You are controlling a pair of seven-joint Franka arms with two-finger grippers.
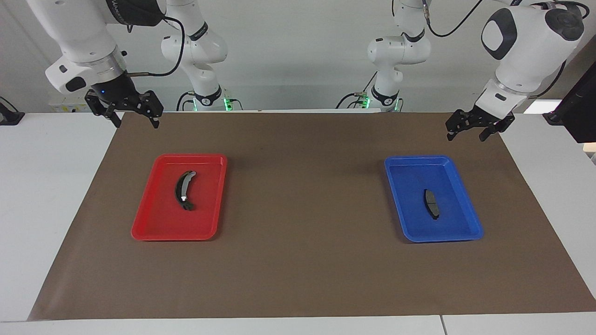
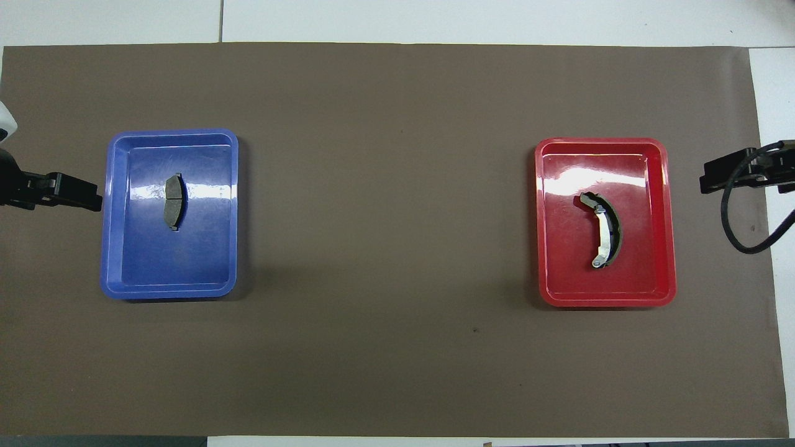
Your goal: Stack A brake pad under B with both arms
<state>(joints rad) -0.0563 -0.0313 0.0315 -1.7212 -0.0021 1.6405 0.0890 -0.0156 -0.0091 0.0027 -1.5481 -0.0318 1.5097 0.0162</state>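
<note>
Both tools stood open, holding nothing. Left tool point(image 1: 479, 126) hung beside the blue tray point(image 1: 465, 204) holding the A brake pad point(image 1: 431, 204); right tool point(image 1: 132, 114) hung beside the red tray point(image 1: 153, 218) holding B point(image 1: 184, 190). Risk: thin, flat pieces could slip from the fingers against slick tray floors.

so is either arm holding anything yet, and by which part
Nothing is held. The left gripper and right gripper both hang open and empty in the air. The small pad lies in the blue tray, the crescent in the red tray.
</note>
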